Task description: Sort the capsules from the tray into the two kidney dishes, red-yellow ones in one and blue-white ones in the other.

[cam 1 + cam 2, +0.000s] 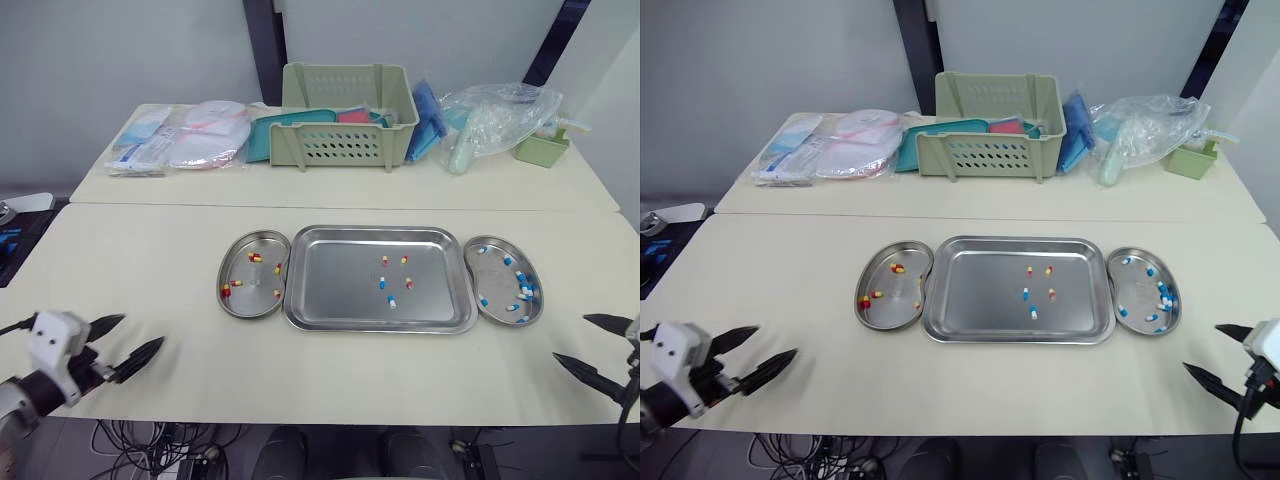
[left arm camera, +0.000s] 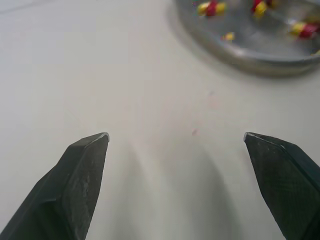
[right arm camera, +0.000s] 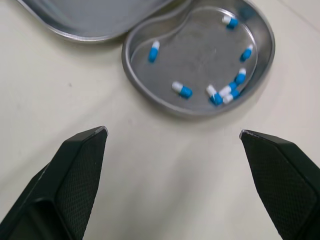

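Found the left gripper (image 1: 140,332) low over the worktop (image 1: 150,250) at its near edge, fingers (image 2: 82,170) spread wide with nothing between them. Found the right gripper (image 1: 572,338) likewise at the near edge, fingers (image 3: 75,170) parted and empty. Saw the tray (image 1: 335,285) well ahead of both pairs of fingers and between them, holding three red-yellow capsules (image 1: 405,260) and two blue-white capsules (image 1: 392,301) loose near its middle. Noted the left kidney dish (image 1: 255,295) against the tray's side, ahead of the left fingers and inward, with a handful of red-yellow capsules lying in it. Noted the right kidney dish (image 3: 200,55) just beyond the right fingers, against the tray's other side, with blue-white capsules scattered in it, several bunched by its outer wall. Spotted a green slotted basket (image 1: 345,120) far beyond the fingers on a second worktop (image 1: 500,185), among plastic-wrapped packets (image 1: 205,135).
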`<state>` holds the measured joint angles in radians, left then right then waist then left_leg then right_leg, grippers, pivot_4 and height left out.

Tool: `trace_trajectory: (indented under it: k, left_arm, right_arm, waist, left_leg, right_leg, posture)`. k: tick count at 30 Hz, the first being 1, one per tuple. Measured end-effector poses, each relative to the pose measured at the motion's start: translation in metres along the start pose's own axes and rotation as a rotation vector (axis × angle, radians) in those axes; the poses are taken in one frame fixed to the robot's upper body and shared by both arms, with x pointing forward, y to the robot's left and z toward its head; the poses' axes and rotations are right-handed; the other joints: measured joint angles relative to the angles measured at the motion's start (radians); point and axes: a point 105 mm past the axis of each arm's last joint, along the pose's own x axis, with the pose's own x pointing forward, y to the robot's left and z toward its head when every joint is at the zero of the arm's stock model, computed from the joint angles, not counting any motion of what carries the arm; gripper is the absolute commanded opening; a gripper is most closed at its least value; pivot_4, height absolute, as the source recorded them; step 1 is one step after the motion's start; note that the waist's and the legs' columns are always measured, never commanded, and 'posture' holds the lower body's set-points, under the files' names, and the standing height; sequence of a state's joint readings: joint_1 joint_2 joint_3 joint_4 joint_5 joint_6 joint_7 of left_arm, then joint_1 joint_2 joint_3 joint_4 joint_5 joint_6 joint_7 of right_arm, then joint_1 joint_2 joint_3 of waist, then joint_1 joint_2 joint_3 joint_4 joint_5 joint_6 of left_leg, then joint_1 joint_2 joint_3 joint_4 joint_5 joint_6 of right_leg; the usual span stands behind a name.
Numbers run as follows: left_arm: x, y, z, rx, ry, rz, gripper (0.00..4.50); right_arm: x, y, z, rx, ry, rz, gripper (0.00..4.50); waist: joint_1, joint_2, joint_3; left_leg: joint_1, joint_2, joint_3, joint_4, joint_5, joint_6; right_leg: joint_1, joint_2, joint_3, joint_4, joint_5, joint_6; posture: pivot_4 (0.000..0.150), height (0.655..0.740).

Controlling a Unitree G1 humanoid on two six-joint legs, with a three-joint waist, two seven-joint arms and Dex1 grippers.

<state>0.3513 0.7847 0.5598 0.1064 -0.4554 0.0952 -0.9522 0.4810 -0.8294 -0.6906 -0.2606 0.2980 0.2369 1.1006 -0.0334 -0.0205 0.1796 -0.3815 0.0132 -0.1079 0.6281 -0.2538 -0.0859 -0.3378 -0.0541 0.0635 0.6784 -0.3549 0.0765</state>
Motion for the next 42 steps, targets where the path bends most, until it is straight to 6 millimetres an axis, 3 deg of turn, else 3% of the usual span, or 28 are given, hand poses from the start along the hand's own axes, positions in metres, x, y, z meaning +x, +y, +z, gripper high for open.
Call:
trace_trajectory:
  k: [2,6,19,23,32,37,42]
  left_arm:
    - [-0.01,0.006,-0.016,-0.018,0.038,0.025,4.5]
    - [-0.021,0.011,-0.028,-0.032,0.065,0.053,4.5]
    - [-0.023,0.004,-0.029,-0.005,0.05,0.002,4.5]
    - [-0.009,-0.028,-0.015,0.057,0.003,-0.158,4.5]
    - [0.034,-0.141,0.048,0.108,-0.229,-0.586,4.5]
    - [0.047,-0.164,0.061,0.088,-0.301,-0.64,4.5]
    - [0.054,-0.181,0.056,0.067,-0.305,-0.686,4.5]
  right_arm:
    - [-0.003,0.0,-0.012,0.034,0.021,0.009,4.48]
    - [-0.005,0.001,-0.018,0.049,0.033,0.015,4.48]
    - [-0.003,0.0,-0.016,0.027,0.012,-0.007,4.48]
    - [-0.003,0.0,-0.016,0.027,0.01,-0.007,4.48]
    - [-0.002,0.007,-0.019,0.035,0.017,0.009,4.48]
    - [-0.002,0.012,-0.019,0.036,0.017,0.013,4.48]
    - [-0.003,0.03,-0.011,0.03,0.003,0.058,4.48]
  waist:
    - [0.0,0.0,0.0]
    - [0.001,0.0,0.0]
    - [0.001,-0.001,0.0]
    - [0.001,-0.001,0.0]
    - [0.003,0.0,0.0]
    - [0.001,0.0,-0.001]
    - [0.002,0.001,-0.001]
  left_leg:
    - [0.0,0.0,0.0,0.0,0.0,0.0]
    - [0.0,0.0,0.0,0.0,0.0,0.0]
    - [0.0,0.0,0.0,0.0,0.0,0.0]
    - [0.0,0.0,0.0,0.0,0.0,0.0]
    - [0.0,0.0,0.001,0.0,0.0,0.0]
    - [0.0,0.0,0.001,0.001,0.0,0.0]
    - [0.0,0.0,0.0,0.001,0.0,0.0]
  right_leg:
    - [0.0,0.0,0.0,0.0,0.0,0.0]
    - [0.0,0.0,0.0,0.0,0.0,0.0]
    - [0.0,0.0,0.0,0.0,0.0,0.0]
    - [0.0,-0.001,0.0,0.0,0.0,0.0]
    - [0.001,0.0,0.001,0.0,0.0,0.0]
    - [0.001,0.0,0.001,0.0,0.0,0.0]
    - [0.001,0.0,0.001,0.0,0.0,0.0]
  posture:
    - [0.15,0.74]
    - [0.15,0.74]
    - [0.15,0.74]
    - [0.15,0.74]
    - [0.15,0.74]
    - [0.15,0.74]
    - [0.15,0.74]
